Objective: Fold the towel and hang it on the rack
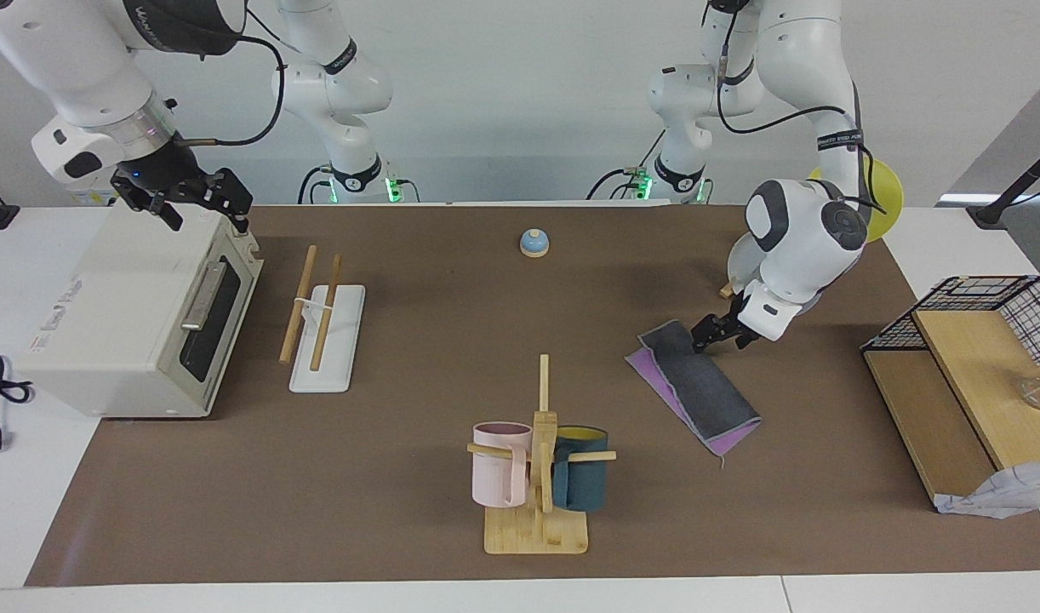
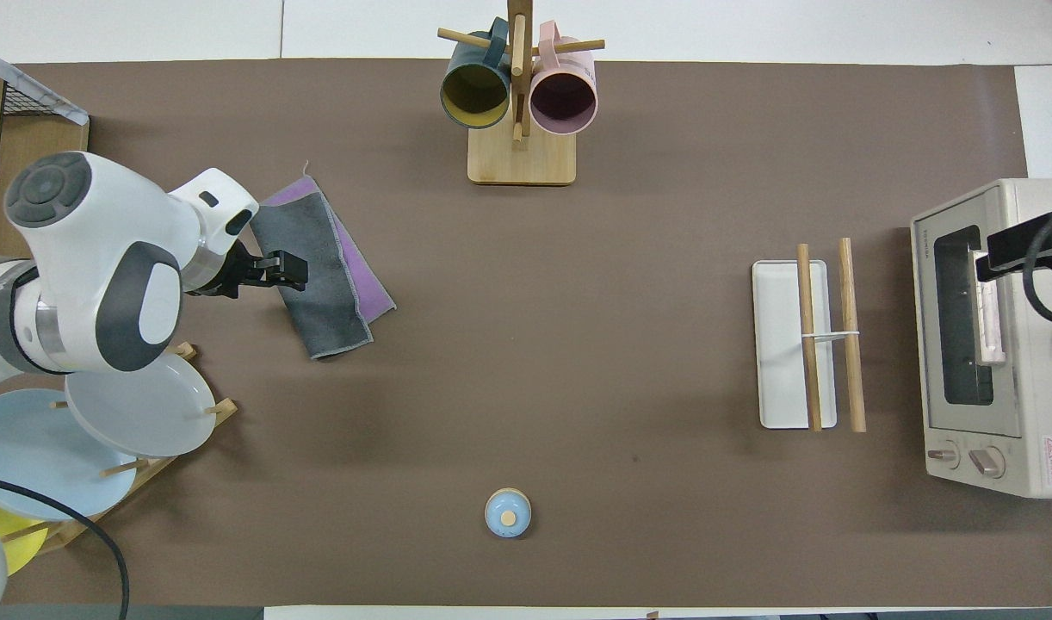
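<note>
Purple-and-grey towel (image 1: 695,386): folded, well apart from the rack (image 1: 324,317). Your left gripper (image 1: 722,331), released, hovers over it; a shallow regrasp may unfold it.

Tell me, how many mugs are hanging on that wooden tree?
2: a pink mug and a dark teal mug, one on each side of the mug tree. None looks hidden.

Lab: 2 robot arms (image 1: 792,51), staged table (image 1: 401,511)
</note>
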Robot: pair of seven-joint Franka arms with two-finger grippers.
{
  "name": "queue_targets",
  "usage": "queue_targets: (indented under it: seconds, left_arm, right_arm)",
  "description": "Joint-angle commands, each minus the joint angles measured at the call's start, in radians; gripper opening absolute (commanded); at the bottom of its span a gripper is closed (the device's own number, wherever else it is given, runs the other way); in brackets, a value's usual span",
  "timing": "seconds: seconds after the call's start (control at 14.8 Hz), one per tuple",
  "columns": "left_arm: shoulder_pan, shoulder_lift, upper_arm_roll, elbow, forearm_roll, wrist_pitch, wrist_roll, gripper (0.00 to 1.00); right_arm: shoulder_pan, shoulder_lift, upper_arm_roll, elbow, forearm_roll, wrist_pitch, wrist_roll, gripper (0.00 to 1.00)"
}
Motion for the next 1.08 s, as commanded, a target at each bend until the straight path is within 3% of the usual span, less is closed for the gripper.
queue_targets:
  seconds: [0.0,0.2,0.47,1.01]
  left_arm:
    - [-0.007,-0.056,-0.006,-0.125,-0.152,0.104,0.008,1.00]
    - [-0.009,-0.056,-0.006,-0.131,-0.187,0.097,0.006,0.96]
    - [-0.017,-0.054,-0.006,-0.162,-0.207,0.100,0.008,0.81]
    - [-0.024,-0.062,-0.008,-0.183,-0.238,0.081,0.006,0.67]
  right_arm:
    - [-0.006,-0.030,0.006,-0.033,0.011,-0.013,-0.027,1.00]
    - [-0.007,-0.033,0.006,-0.039,0.011,-0.018,-0.027,1.00]
    - [-0.006,-0.045,0.006,-0.064,0.011,-0.024,-0.029,1.00]
    - [0.013,-0.048,0.008,-0.067,0.011,-0.012,-0.032,1.00]
